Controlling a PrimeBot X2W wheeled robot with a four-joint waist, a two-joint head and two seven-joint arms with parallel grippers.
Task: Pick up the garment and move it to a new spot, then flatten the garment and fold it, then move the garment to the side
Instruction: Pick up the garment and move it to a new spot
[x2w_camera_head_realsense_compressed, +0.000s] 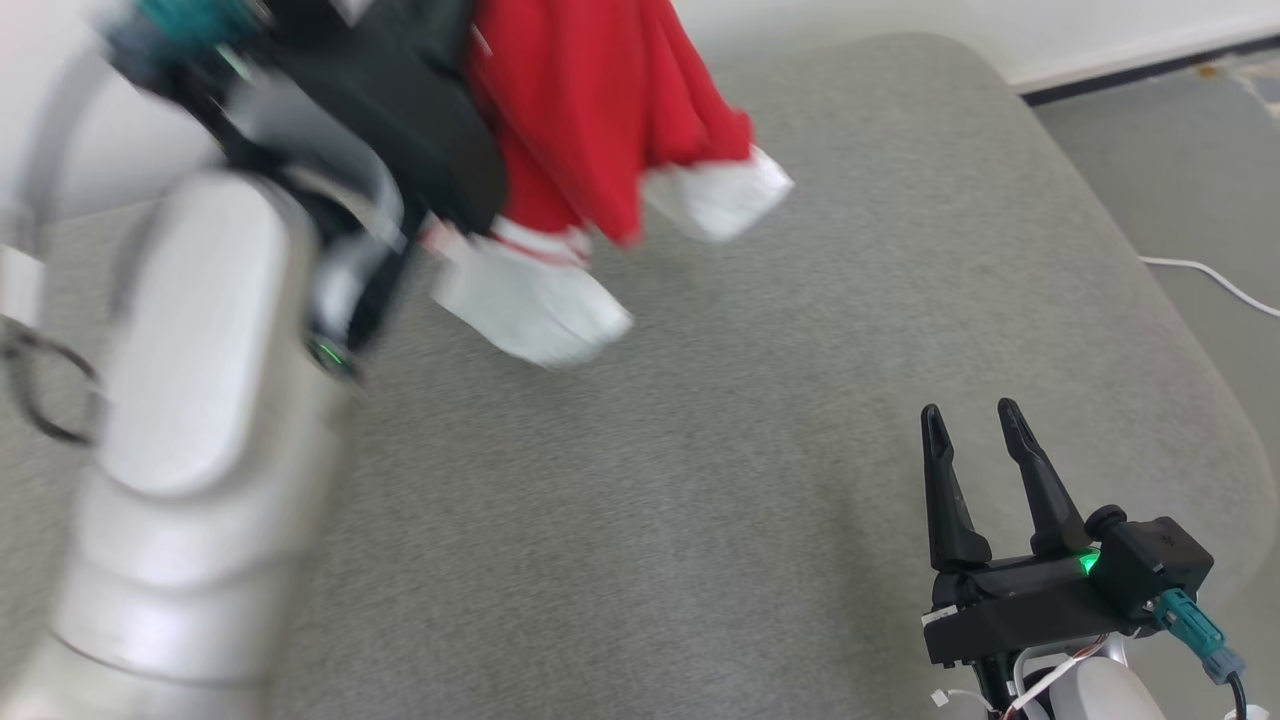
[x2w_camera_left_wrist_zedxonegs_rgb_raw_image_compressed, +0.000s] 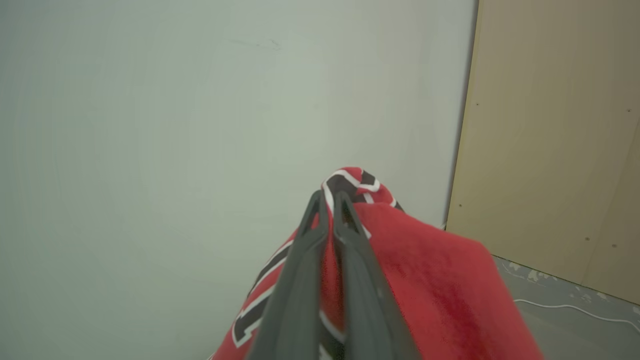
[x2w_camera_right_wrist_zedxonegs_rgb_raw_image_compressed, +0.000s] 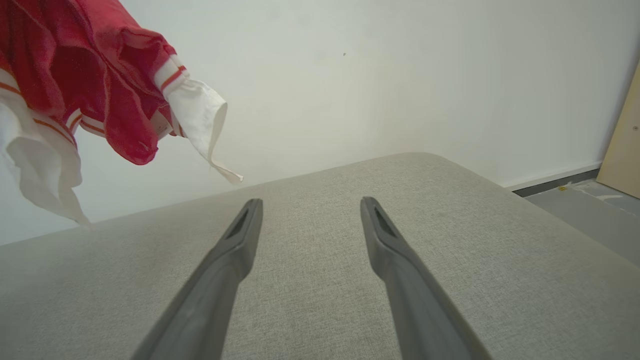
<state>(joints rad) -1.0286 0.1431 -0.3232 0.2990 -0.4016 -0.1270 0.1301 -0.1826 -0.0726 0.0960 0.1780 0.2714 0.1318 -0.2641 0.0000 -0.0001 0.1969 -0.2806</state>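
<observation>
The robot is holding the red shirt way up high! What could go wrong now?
1. Only the left fingers pinch the shirt, on one small bunch, so it might slip and drop.
2. It hangs scrunched, white sleeves dangling, so it may land crumpled on the cushion and be hard to flatten.
3. The right fingers are open and away from it, not ready to help.

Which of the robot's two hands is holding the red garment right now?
The left hand, shut on a fold of the red garment and holding it above the grey surface. The right hand stands open and empty.
</observation>
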